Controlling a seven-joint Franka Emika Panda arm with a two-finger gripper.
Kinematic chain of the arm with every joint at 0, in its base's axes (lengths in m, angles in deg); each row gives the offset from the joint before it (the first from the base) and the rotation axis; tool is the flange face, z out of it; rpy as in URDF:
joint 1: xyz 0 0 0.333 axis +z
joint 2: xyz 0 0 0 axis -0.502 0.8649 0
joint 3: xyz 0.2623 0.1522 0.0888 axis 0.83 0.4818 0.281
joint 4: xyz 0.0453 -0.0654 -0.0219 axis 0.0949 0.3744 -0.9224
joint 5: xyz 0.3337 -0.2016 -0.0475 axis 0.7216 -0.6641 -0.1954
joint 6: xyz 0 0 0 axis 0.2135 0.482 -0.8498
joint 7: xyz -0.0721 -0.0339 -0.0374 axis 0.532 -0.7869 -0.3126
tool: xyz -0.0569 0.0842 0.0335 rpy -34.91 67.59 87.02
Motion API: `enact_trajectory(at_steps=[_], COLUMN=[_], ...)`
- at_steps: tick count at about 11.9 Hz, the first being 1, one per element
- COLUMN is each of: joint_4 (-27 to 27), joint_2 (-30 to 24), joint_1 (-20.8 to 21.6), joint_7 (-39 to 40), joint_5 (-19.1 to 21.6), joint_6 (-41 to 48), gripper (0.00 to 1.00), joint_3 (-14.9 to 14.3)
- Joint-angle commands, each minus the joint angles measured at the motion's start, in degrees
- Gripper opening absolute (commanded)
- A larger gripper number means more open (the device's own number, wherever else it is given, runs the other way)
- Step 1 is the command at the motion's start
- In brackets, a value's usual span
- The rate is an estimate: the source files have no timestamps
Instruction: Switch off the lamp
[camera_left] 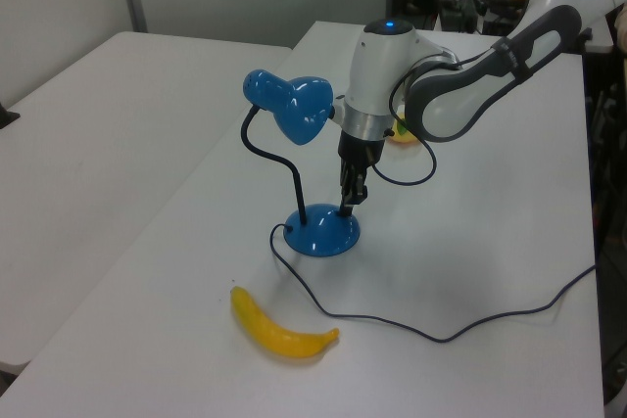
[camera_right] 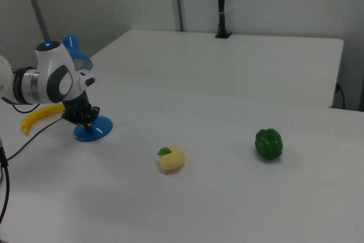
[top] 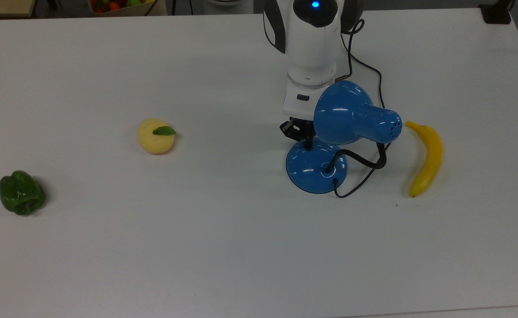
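Observation:
The blue lamp stands right of centre in the top view, with its bell shade (top: 345, 112) above its domed base (top: 307, 170). No glow falls on the table around it. My gripper (top: 306, 142) points straight down, shut, with its tips touching the far edge of the base. In the left view the gripper (camera_left: 347, 205) meets the base (camera_left: 321, 235) beside the black gooseneck (camera_left: 284, 159). In the right view the gripper (camera_right: 86, 120) sits on the base (camera_right: 94, 131) at the right view's left.
A banana (top: 426, 157) lies just right of the lamp in the top view. A yellow fruit with a leaf (top: 155, 136) and a green pepper (top: 21, 193) sit far to the left. The lamp's black cord (camera_left: 441, 335) trails across the white table (top: 241, 247).

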Motion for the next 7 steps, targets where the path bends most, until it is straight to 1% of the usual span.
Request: enact_trajectory(at_steps=[1, 3, 5, 6, 7], joint_4=[4.12, 3.78, 3.60, 3.51, 3.51], joint_2=[-0.31, -1.89, -4.26, -5.49, -6.37], joint_1=[-0.31, -0.40, -1.44, -2.06, -3.20], joint_7=[-0.31, -2.15, -2.95, -3.91, -5.66], joint_5=[0.11, 0.02, 0.02, -0.50, -2.33], joint_6=[1.86, 7.03, 11.60, 14.41, 16.61], gripper=[0.00, 0.00, 0.00, 0.00, 0.00], joint_3=[-0.14, -0.48, -0.58, -0.66, -0.66])
